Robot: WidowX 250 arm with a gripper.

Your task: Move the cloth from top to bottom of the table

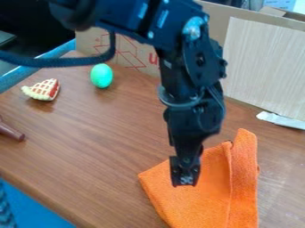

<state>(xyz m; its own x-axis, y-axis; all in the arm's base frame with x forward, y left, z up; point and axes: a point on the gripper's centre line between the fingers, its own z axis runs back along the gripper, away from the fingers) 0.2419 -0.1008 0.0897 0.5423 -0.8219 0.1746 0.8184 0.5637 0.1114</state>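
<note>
My black gripper (186, 176) hangs down over the upper left part of the orange cloth (208, 200). The cloth lies folded on the brown wooden table (89, 147), toward the lower right of the view, with a raised fold along its right side. The gripper covers a little of the cloth behind it; whether the two touch, I cannot tell.
A green egg (101, 75) and a toy pie slice (43, 90) lie at the upper left. A brown object (10, 130) sits at the left edge. Cardboard (232, 20) walls the back, with a white strip (281, 120) near its foot at the right.
</note>
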